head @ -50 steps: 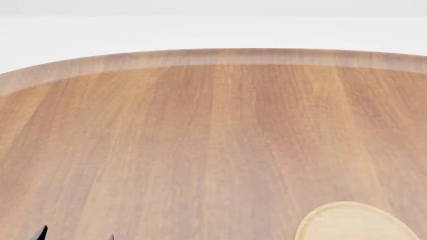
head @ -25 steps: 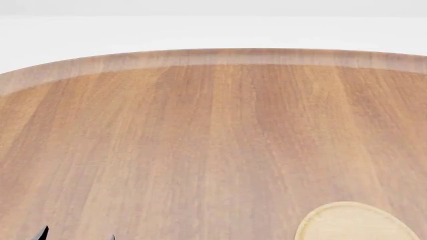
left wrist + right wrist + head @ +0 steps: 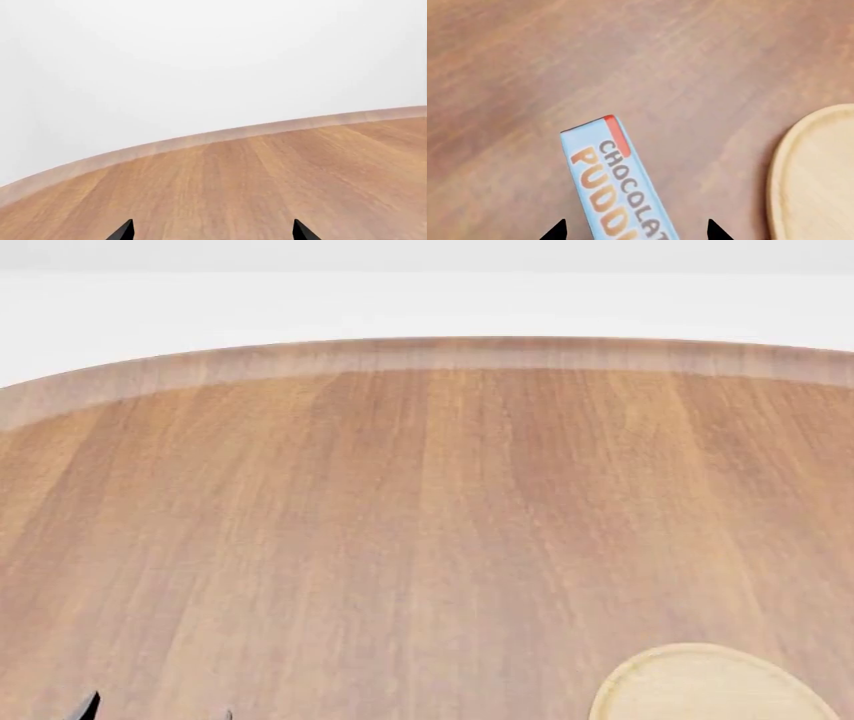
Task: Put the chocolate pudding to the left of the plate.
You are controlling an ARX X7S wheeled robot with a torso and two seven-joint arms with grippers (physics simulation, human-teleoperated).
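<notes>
Right gripper (image 3: 630, 231): only two dark fingertips show, standing apart on either side of the pudding box (image 3: 616, 182); contact cannot be told, so whether it has hold of the box is uncertain.

Left gripper (image 3: 212, 231): tips spread wide, nothing between them, over bare table (image 3: 280, 175).

Pudding box: between the right tips, near the plate (image 3: 820, 175) but clear of its rim.

Step in hand, judged: placement beside the plate. Keep the box level, off the rim, and part the fingers only once it rests flat.
</notes>
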